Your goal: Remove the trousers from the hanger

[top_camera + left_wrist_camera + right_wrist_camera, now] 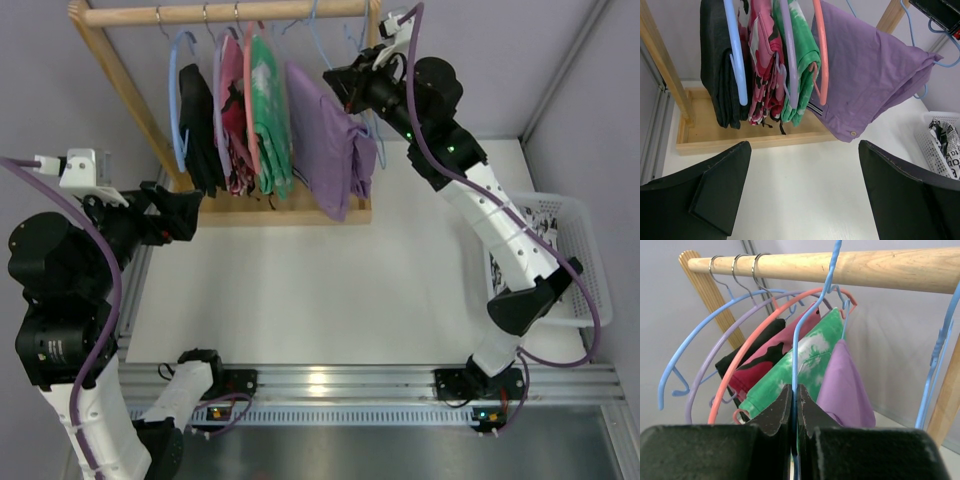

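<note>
The lilac-purple trousers (333, 150) hang at the right end of the row on the wooden rack. They also show in the left wrist view (870, 75) and the right wrist view (845, 385). They hang on the thin light-blue wire hanger (795, 335), whose hook is over the rod (880, 270). My right gripper (795, 395) is shut on the hanger's wire, up by the rod just right of the trousers (345, 85). My left gripper (805, 190) is wide open and empty. It is high at the rack's left (188, 215) and faces the garments.
A black garment (198, 130) on a thick blue hanger, a pink-red garment (232, 110) and a green printed garment (268, 120) on a pink hanger hang left of the trousers. The wooden rack base (250, 212) lies below. A white basket (590, 250) stands at the right.
</note>
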Available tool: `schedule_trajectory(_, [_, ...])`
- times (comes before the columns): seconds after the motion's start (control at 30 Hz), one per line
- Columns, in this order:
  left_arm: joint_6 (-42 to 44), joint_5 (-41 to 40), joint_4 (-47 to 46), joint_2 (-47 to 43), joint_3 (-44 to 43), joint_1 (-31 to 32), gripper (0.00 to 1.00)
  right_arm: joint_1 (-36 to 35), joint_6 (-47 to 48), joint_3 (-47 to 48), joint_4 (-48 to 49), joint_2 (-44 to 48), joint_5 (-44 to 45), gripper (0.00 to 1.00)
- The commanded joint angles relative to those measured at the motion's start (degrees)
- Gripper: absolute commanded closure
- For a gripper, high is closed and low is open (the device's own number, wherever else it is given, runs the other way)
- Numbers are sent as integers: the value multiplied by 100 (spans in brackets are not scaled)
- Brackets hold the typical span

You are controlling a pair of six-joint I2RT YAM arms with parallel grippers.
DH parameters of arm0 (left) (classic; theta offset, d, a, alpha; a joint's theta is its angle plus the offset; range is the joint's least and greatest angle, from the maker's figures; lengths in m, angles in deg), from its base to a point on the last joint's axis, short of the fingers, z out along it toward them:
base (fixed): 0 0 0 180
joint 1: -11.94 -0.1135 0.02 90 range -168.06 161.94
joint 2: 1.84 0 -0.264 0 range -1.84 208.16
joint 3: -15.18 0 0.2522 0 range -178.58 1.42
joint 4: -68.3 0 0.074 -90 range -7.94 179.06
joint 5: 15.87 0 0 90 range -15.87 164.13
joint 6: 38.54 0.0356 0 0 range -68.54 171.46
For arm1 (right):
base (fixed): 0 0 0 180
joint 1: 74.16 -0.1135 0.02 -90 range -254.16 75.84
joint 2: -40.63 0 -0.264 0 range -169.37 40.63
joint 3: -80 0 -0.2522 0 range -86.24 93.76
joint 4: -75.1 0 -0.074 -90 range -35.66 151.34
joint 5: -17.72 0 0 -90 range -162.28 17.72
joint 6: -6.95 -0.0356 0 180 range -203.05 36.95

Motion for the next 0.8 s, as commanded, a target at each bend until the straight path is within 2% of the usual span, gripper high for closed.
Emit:
schedule_trajectory(0.0, [-36,98,-417,43,19,-36,5,47,104,132,1138,498,73,100])
schedule_trajectory(0.2, [-45,466,-522,78,-25,-36,5,30,139,-15,1007,831,-67,100])
schedule_trajectory(0.33, [-273,1248,-768,227,-60,-44,6,30,113,-560,1007,1297,-217,100])
schedule_trajectory(0.37, [-439,1632,-864,245,-60,-36,7,30,104,-683,850,1403,-252,100])
schedule_trajectory(0.5, [-1089,2328,-1715,473,10,-36,9,12,139,-1403,857,2008,-323,100])
schedule_trajectory(0.6, [-1766,2707,-2339,780,141,-36,11,-5,166,-1712,761,2308,-358,100])
schedule_trajectory(0.77, [-3109,2902,-3614,1184,695,17,12,-32,157,-2134,647,2660,-410,100])
